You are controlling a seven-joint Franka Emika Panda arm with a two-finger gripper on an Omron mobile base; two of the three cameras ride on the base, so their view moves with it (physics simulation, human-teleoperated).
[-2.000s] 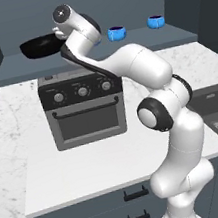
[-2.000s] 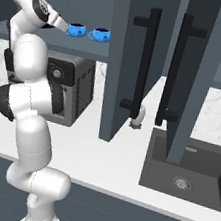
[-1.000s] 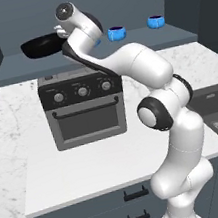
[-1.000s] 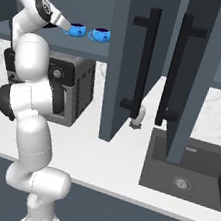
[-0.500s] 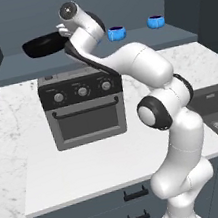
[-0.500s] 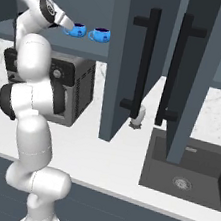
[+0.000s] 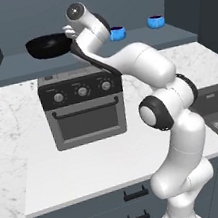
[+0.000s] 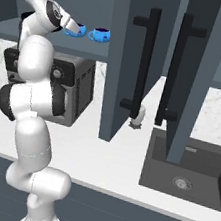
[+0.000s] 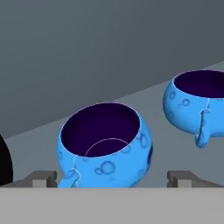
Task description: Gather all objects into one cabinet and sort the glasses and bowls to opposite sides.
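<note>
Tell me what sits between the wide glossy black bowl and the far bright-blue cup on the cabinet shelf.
The other bright-blue cup sits between the glossy black bowl and the far blue cup in the left base view, with the open gripper straddling it in the hand view.

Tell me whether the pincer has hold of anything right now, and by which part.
Nothing is held. The pincer is open, its tips either side of the nearer small bright-blue cup on the cabinet shelf, not closed on it.

A glossy white arm [image 7: 144, 69] of rounded segments was seen, with dark joint rings and 2 grey fingertips [image 9: 43, 178].
</note>
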